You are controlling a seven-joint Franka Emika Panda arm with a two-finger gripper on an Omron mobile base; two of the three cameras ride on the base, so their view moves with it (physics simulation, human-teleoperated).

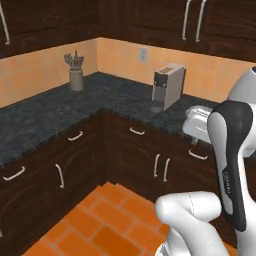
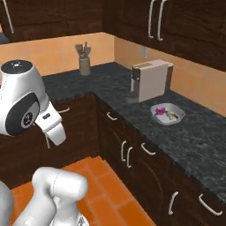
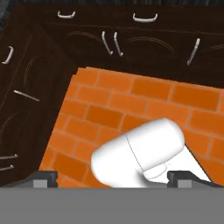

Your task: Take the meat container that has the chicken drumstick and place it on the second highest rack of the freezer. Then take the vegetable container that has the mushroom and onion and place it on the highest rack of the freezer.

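Dark L-shaped table [image 2: 114, 84] wraps the corner, dark cabinets [image 1: 125, 150] under it, orange brick floor [image 3: 131, 105] below. Landmark: grey coffee machine [image 2: 152, 80] on the table. Just right of it in the right base view sits a shallow grey container [image 2: 167, 114] w/ purple onion [image 2: 161, 109] and a pale mushroom [image 2: 171, 115]. Utensil jar [image 2: 84, 65] stands well left of the machine, near the wall. Claw [image 3: 111, 179] points at the floor, 2 tips spread wide, nothing between them.

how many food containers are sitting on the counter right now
1. A grey container holding the purple onion and a pale mushroom sits on the dark counter, right of the coffee machine. Others may lie outside the frames.
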